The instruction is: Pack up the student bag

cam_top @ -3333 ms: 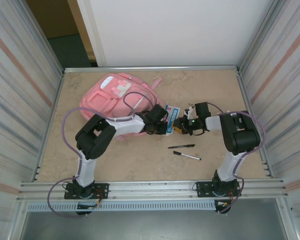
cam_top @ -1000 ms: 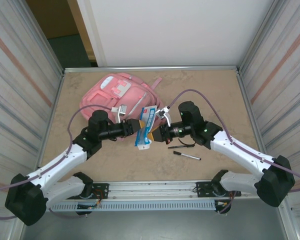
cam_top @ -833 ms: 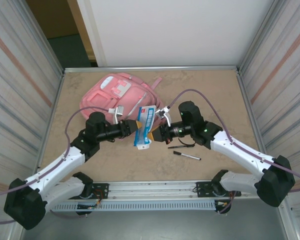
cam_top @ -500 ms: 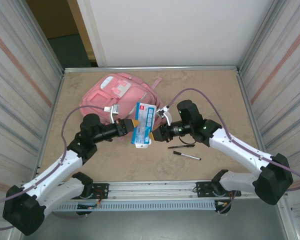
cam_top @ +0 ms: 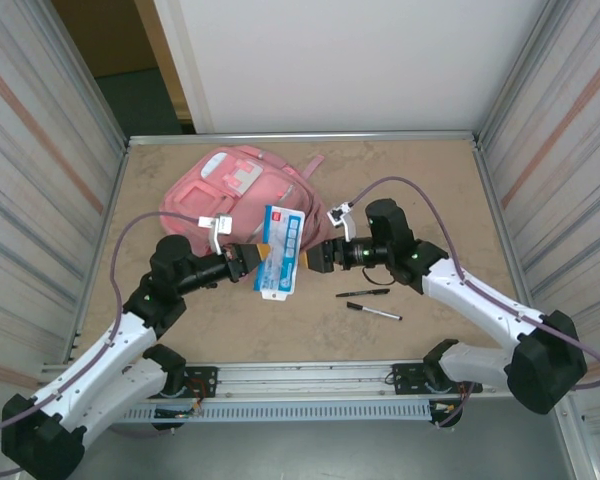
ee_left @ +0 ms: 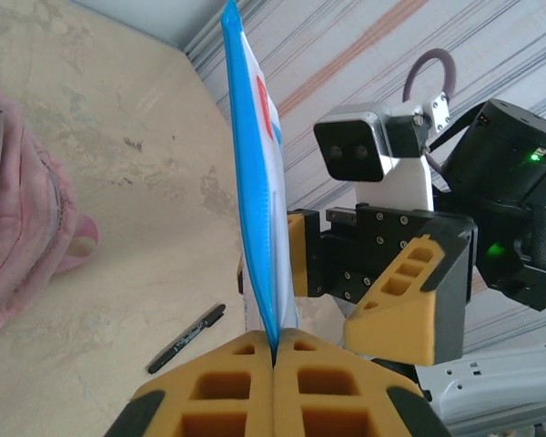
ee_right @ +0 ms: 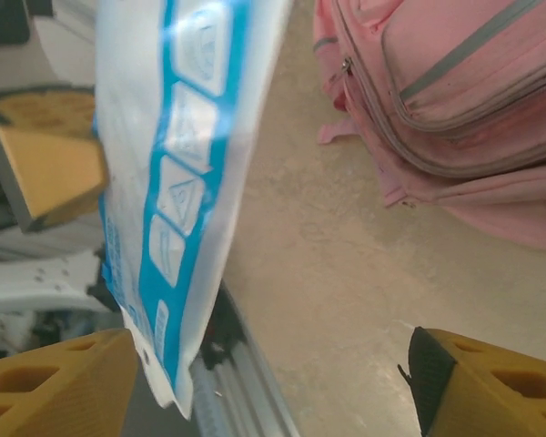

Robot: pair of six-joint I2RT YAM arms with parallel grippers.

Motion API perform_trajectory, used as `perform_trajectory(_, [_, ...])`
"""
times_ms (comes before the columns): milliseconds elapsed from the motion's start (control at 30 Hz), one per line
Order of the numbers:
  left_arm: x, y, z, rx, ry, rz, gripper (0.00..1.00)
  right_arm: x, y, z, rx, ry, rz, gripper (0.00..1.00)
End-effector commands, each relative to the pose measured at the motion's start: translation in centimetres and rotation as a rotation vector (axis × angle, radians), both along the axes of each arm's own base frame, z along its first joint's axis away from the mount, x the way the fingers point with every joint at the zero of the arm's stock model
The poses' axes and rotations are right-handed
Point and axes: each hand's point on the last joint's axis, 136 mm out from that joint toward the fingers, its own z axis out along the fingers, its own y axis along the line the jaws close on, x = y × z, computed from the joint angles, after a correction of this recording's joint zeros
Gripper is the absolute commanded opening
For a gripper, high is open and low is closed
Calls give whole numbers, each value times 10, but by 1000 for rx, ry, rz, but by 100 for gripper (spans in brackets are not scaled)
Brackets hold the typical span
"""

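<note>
The flat blue-and-white plastic packet has changed hands; the left hand now pinches its edge; the right hand has spread and let go; the large pink fabric student bag lies just behind on the tabletop, likely the packet's destination.

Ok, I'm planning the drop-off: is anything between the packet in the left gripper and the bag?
Nothing visible: only bare table separates the packet, held by the left gripper, from the bag. The pens and the open right gripper are on the packet's other side. The bag's zips seen from the right wrist look closed, though.
</note>
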Motion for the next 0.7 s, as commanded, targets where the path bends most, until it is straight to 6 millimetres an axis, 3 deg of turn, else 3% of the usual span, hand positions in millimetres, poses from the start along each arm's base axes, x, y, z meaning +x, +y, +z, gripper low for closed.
perform_trajectory(0, [-7,-2,18,-11,-76,-47,0,0,17,35,178,50,26,80])
perform_trajectory(167, [0,-4,9,-52,-7,-29,0,-13,38,46,269,83,121,79])
perform_trajectory(267, [2,-7,10,-91,7,-33,0,-19,46,47,279,80,146,69])
perform_trajectory(533, [10,-7,2,-107,31,-7,0,-18,40,45,293,84,90,7])
perform_trajectory(567, [12,-6,-2,-88,33,8,4,-16,37,43,277,83,74,4])
perform_trajectory(667, [19,2,-14,-41,67,75,40,-4,24,21,141,93,-34,0])
